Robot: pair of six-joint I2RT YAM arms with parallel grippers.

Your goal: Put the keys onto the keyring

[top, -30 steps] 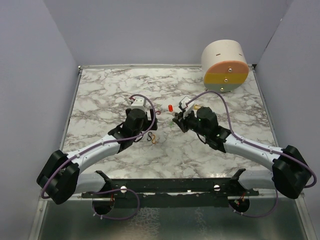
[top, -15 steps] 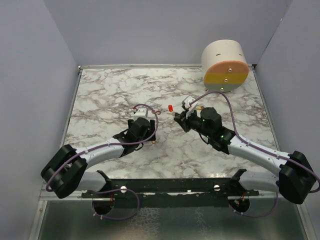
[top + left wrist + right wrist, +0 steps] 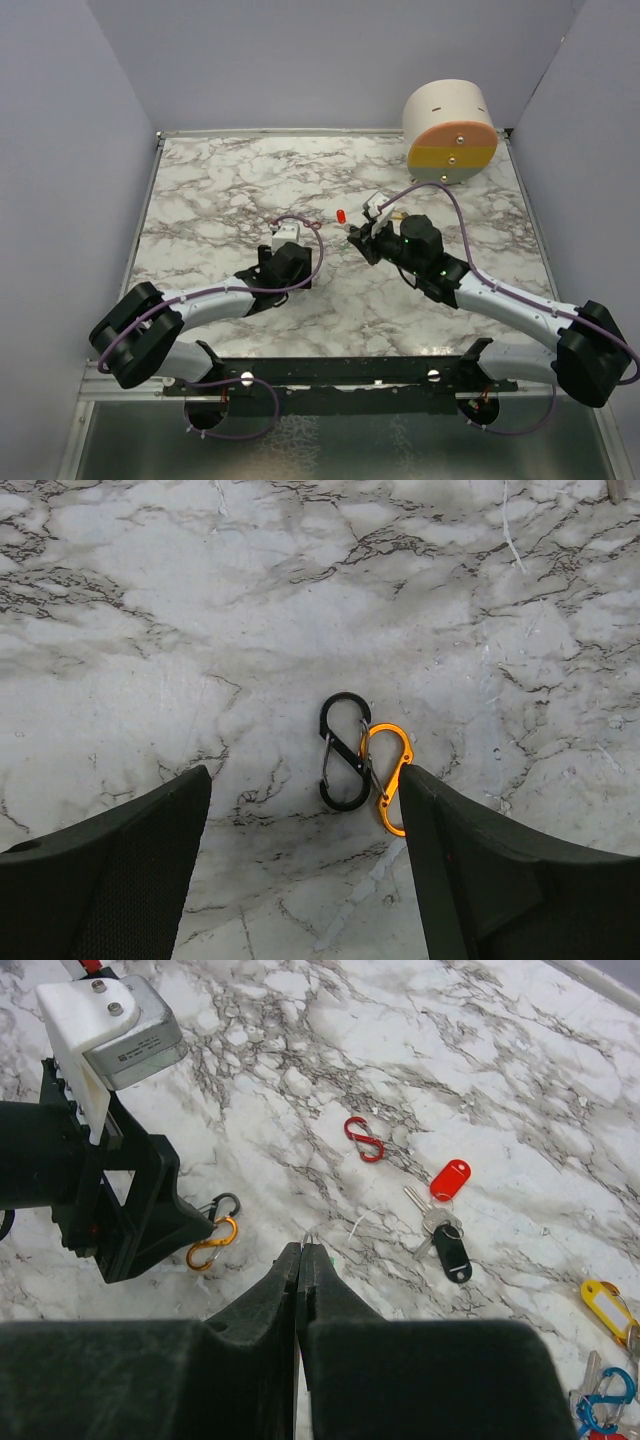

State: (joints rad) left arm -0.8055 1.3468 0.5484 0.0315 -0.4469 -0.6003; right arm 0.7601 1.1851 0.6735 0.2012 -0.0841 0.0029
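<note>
The keyring, linked black (image 3: 345,752) and orange (image 3: 387,778) oval clips, lies flat on the marble. My left gripper (image 3: 305,775) hangs open just above it, and the right finger (image 3: 480,860) edges the orange clip. In the right wrist view the same clips (image 3: 212,1240) sit beside the left gripper's fingers (image 3: 150,1230). My right gripper (image 3: 303,1250) is shut, with a thin wire loop (image 3: 311,1236) poking out of its tips and a green speck beside them. Keys with red (image 3: 450,1178) and black (image 3: 452,1255) heads lie to its right. From above, the left gripper (image 3: 298,272) hides the clips.
A red clip (image 3: 364,1138) lies farther out. A yellow-headed key (image 3: 605,1300) and a blue clip (image 3: 600,1405) sit at the right edge. A cream drum with a yellow and pink face (image 3: 450,130) stands at the back right. Grey walls enclose the marble table (image 3: 220,190).
The left arm has swung in and dropped over the black and orange clips, its jaws narrowing a little. The right gripper has shifted slightly and stays shut.
</note>
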